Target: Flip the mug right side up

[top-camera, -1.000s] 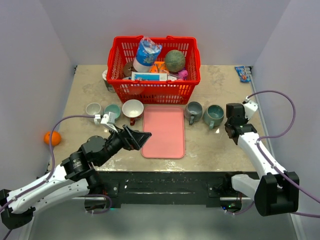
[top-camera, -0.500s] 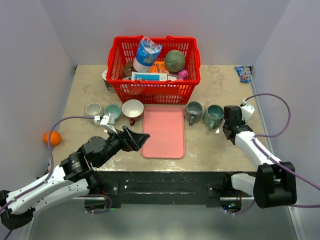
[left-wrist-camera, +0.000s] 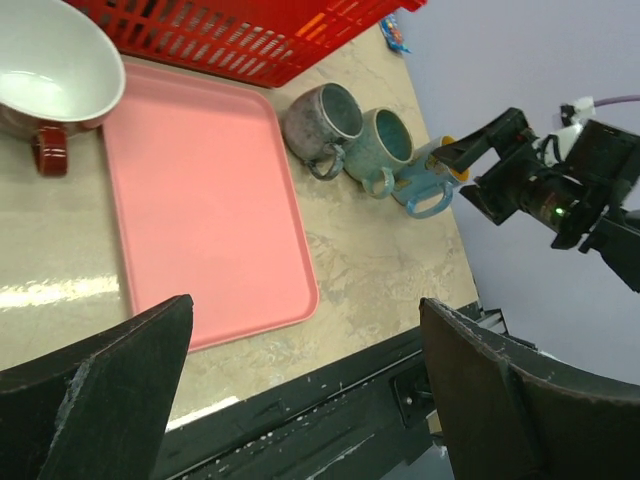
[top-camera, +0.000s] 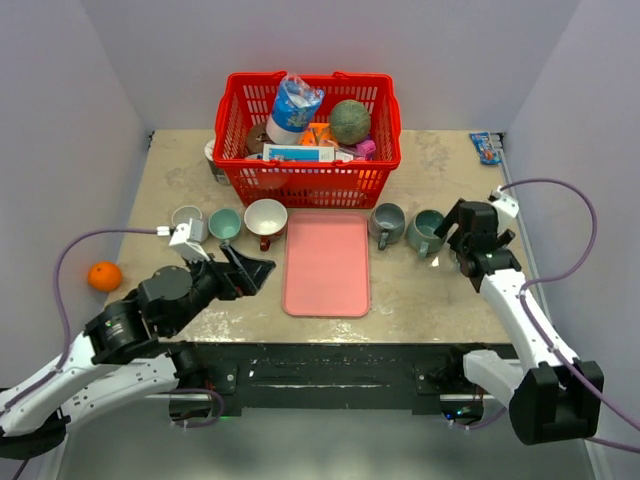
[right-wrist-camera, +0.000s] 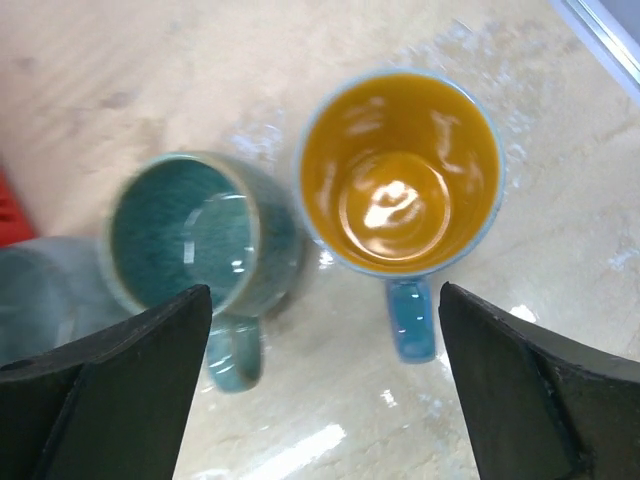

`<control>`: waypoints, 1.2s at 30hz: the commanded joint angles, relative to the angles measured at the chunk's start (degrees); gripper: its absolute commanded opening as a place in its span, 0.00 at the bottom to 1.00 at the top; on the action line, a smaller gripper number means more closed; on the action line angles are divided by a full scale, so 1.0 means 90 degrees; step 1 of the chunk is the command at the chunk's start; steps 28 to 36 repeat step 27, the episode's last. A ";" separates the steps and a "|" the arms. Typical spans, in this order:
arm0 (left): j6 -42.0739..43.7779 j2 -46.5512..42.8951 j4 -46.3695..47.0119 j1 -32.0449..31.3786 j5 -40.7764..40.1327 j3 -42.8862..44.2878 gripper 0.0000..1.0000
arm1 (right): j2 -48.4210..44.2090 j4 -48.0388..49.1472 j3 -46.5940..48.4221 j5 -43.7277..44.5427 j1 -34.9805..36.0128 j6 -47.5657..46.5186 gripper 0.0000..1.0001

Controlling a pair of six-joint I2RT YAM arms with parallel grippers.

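A blue mug with an orange inside (right-wrist-camera: 400,170) stands upright on the table, mouth up, its handle pointing toward the near edge. My right gripper (right-wrist-camera: 325,292) hangs open above it, fingers apart and touching nothing. From the left wrist view the same mug (left-wrist-camera: 425,190) shows just below the right gripper (left-wrist-camera: 478,158). In the top view the right gripper (top-camera: 468,232) covers the mug. My left gripper (top-camera: 255,272) is open and empty over the near left of the table.
A teal mug (right-wrist-camera: 190,235) stands close to the left of the blue one, then a grey mug (top-camera: 387,222). A pink tray (top-camera: 325,262) lies mid-table, a red basket (top-camera: 308,180) behind it. More mugs (top-camera: 265,218) stand left. An orange ball (top-camera: 104,275) lies far left.
My right gripper has opened and let go of the blue mug, which now stands on the table. The left arm has drawn back toward the left.
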 commanded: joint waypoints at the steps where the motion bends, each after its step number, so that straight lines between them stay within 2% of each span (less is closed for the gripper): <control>1: -0.0310 0.0030 -0.1694 0.0014 -0.0699 0.1106 0.99 | -0.0490 -0.1003 0.1292 -0.1083 -0.0020 -0.0377 0.99; 2: -0.0310 0.0040 -0.2121 0.0014 -0.0719 0.1475 0.99 | -0.0665 -0.1055 0.1490 -0.1985 -0.0020 -0.0495 0.99; 5: -0.0388 0.0108 -0.3078 0.0014 -0.0923 0.2353 0.99 | -0.1143 -0.1211 0.2028 -0.3385 -0.0010 -0.0691 0.99; 8: -0.0437 0.0157 -0.3695 0.0014 -0.1089 0.3096 0.99 | -0.1369 -0.1436 0.2584 -0.4150 -0.0010 -0.0730 0.99; 12: -0.0321 0.0021 -0.3932 0.0014 -0.1236 0.3607 0.99 | -0.1458 -0.1700 0.3569 -0.5408 -0.0010 -0.0779 0.99; 18: -0.0164 -0.0272 -0.3864 0.0014 -0.1197 0.3842 0.99 | -0.1594 -0.2236 0.4732 -0.5715 -0.0010 -0.0799 0.99; 24: -0.0183 -0.0185 -0.4039 0.0014 -0.1256 0.4076 0.99 | -0.1634 -0.2559 0.5388 -0.5910 0.0000 -0.0750 0.99; 36: -0.0222 -0.0165 -0.4127 0.0014 -0.1314 0.4115 0.99 | -0.1663 -0.2588 0.5506 -0.5959 -0.0019 -0.0731 0.99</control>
